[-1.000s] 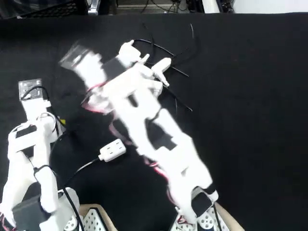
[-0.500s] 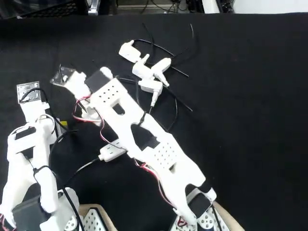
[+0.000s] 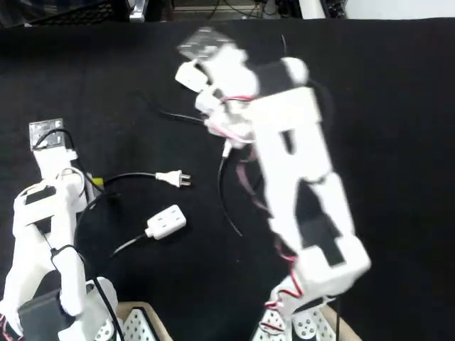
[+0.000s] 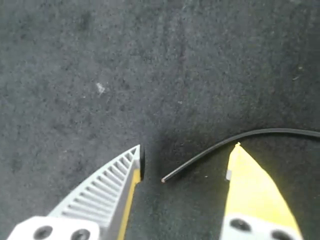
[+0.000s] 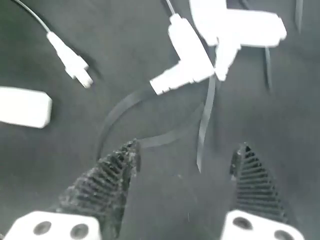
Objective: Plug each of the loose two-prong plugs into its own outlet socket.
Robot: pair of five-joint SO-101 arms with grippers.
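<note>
Black cloth [image 3: 384, 106] covers the whole table. At the far left the left arm [image 3: 43, 213] stands folded. Its wrist view resolves what the high view cannot. The left gripper [image 4: 187, 150] is spread wide just over the cloth and grips nothing. The bare end of a thin black cord [image 4: 200, 157] lies between its fingers and runs out past the tip of the yellow finger [image 4: 250, 190].

Further right the loose two-prong plug [image 3: 173, 178] lies flat with its prongs pointing right, and its lead trails back toward the left arm. The white outlet socket [image 3: 166, 222] sits nearer the arm bases, apart from the plug, with its own lead running off to the lower left.

Toward the back lies a cluster of white connectors [image 3: 206, 106] among tangled black leads. The right arm [image 3: 298, 177] stretches over it and hides part, and the arm's far end is blurred.

From the right wrist, the right gripper [image 5: 187, 147] hangs wide open and empty above the cloth. Beyond its dark ribbed fingers [image 5: 117, 175], an angled white piece [image 5: 185, 60] touches a T-shaped piece [image 5: 240, 25].
</note>
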